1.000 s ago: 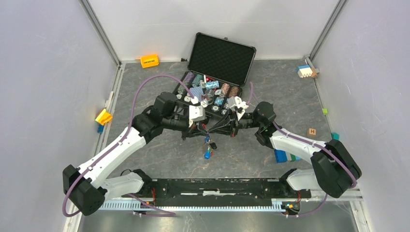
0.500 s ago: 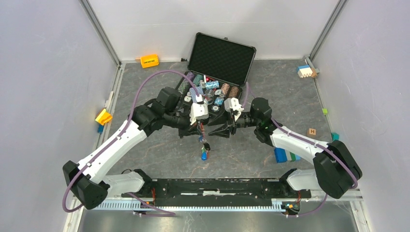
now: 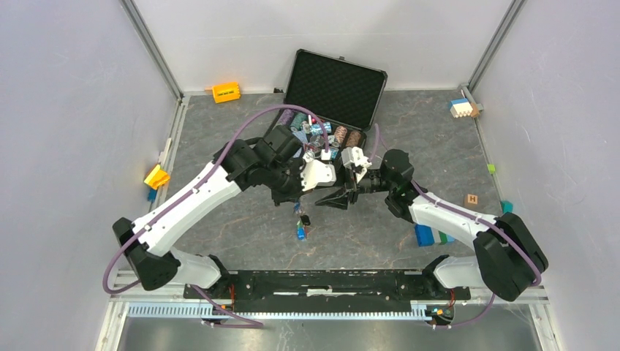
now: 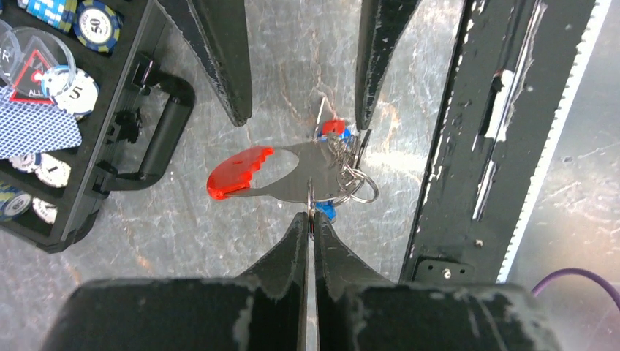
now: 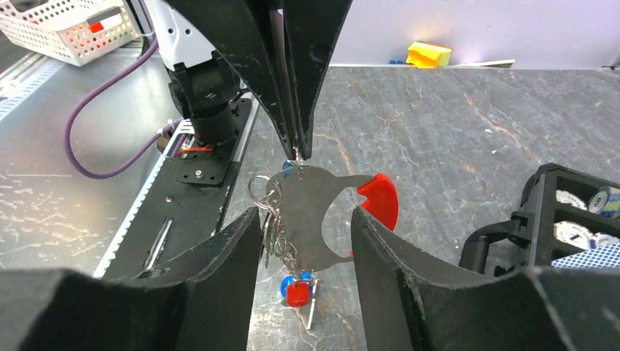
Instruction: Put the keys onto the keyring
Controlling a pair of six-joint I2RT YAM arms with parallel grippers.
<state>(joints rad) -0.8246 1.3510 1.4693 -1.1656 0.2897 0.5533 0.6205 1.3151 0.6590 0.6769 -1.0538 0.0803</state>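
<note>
The keyring (image 4: 311, 199) is a thin metal ring joined to a flat grey fob with a bright red end (image 4: 241, 172). My left gripper (image 4: 311, 217) is shut on a thin metal piece and holds the bunch above the grey table. Several keys hang below the fob, among them a red-capped one (image 5: 296, 292) and a blue-capped one (image 5: 284, 281). My right gripper (image 5: 303, 241) is open, with a finger on each side of the fob (image 5: 307, 212) and a gap to both. From above, the bunch (image 3: 301, 228) dangles below where the two grippers meet.
An open black case (image 3: 289, 150) of poker chips and cards lies just behind the grippers, its handle (image 4: 164, 135) facing them. The arms' black base rail (image 3: 322, 281) runs along the near edge. Small blocks lie at the sides: orange (image 3: 226, 92), yellow (image 3: 156, 176), blue (image 3: 425, 235).
My right gripper has opened and let go of the bunch. The left arm has swung right and turned at the wrist, still holding the bunch. The hanging keys have shifted a little left.
</note>
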